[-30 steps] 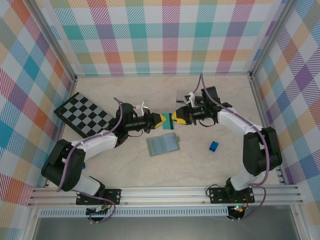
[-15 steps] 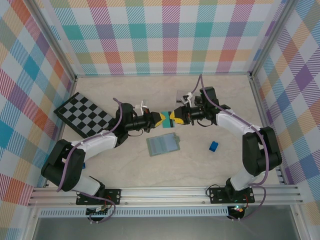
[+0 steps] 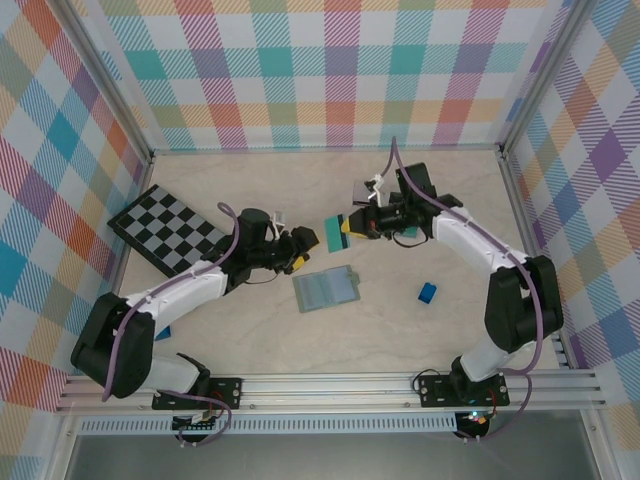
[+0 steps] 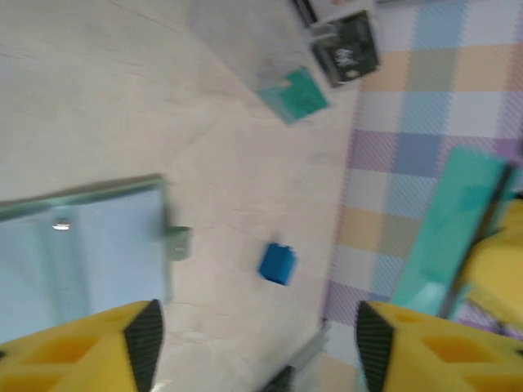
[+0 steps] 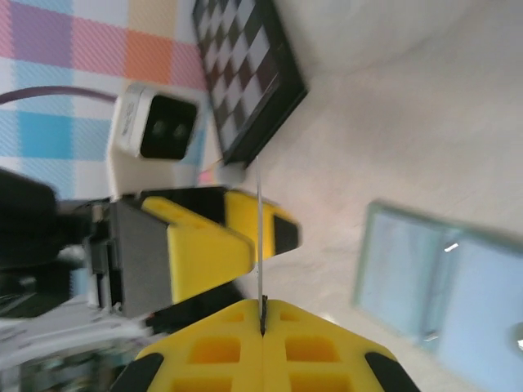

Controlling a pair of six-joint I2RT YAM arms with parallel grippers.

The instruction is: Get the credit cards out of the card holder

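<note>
**Plaid-walled desk, one teal card gripped above it**

A pale beige, faintly marbled desk (image 3: 250,330) sits boxed in on three sides by walls of pastel plaid (image 3: 300,70), with aluminium rails (image 3: 330,385) along its near edge. A black-and-white chequered board (image 3: 165,230) lies near the left edge. The small sage grey-green folding card holder (image 3: 325,290) lies open and flat about mid-desk, its paler blue-grey inside facing up. A small bright-blue block (image 3: 428,291) rests well apart from it, toward the right edge.

Beyond the holder, toward the far edge, the two arms point at each other. The right tool (image 3: 345,228) has its yellow fingers (image 5: 286,322) pressed together on a thin teal-green plastic credit card (image 3: 332,232). The card is held off the desk and appears edge-on from the right wrist. The left tool (image 3: 300,250) faces it near the card, its fingers spread wide with nothing between them.

From the left wrist, blurred, another teal-green card (image 4: 296,95) and a dark card (image 4: 351,51) lie flat on the desk near the foot of a wall.
</note>
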